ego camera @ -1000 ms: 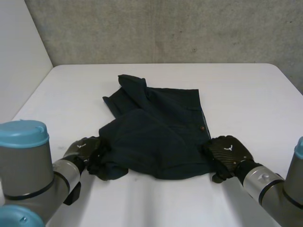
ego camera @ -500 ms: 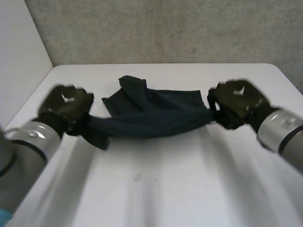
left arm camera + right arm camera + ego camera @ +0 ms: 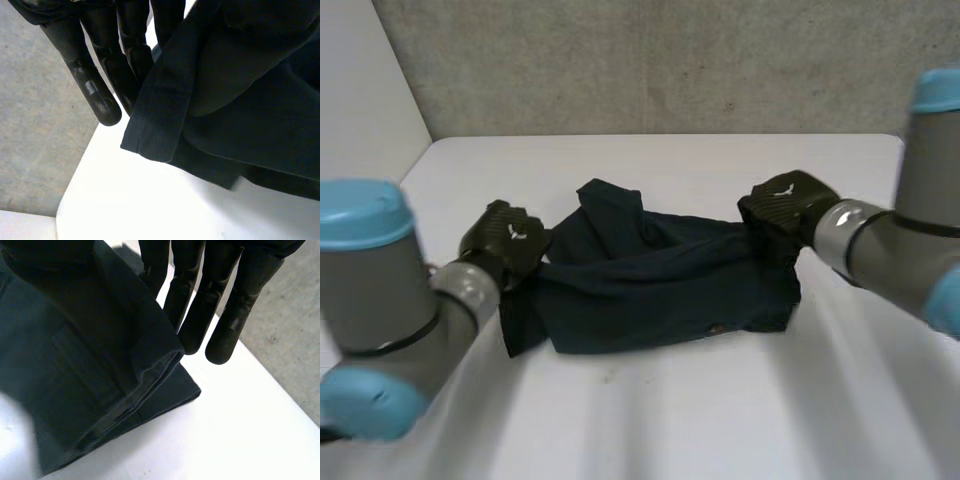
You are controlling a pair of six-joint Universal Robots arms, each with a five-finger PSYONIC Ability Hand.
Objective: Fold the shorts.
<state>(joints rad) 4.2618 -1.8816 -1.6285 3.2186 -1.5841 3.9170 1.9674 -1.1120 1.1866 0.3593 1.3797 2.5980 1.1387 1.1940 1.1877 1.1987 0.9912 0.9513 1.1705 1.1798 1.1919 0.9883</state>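
Surface (image 3: 650, 430): white, with the shorts lying mid-way between the two hands.

Shorts (image 3: 650, 295): dark, now a doubled band stretched from one hand across to the other. A second ago they lay spread wide with both hands low at the near edge. Half a second ago that edge was lifted taut in the air. It has since been carried over toward the far edge and is still held in the air. My reading is that the first fold is not yet laid. The top layer sits skewed, and a loose flap pokes out just beyond the left hand.

Left hand (image 3: 508, 238): at the band's left end. In its wrist view the fingers (image 3: 102, 80) run straight, and a hemmed edge of the shorts (image 3: 240, 100) hangs against them, clear of the surface. That suggests it is grasping the shorts, pinched on the thumb side.

Right hand (image 3: 782, 200): at the band's right end. In its wrist view the fingers (image 3: 235, 315) are straight, and a thick fold of the shorts (image 3: 75, 370) rises beside them. Probably also grasping the shorts.

Stud (image 3: 715, 327): a small copper-brown dot on the top layer, nearer the right hand.

Hard to make out: both thumbs are buried in cloth, so neither pinch is seen directly. How squarely the lower layer lines up is covered. Which end is the waistband is unclear.
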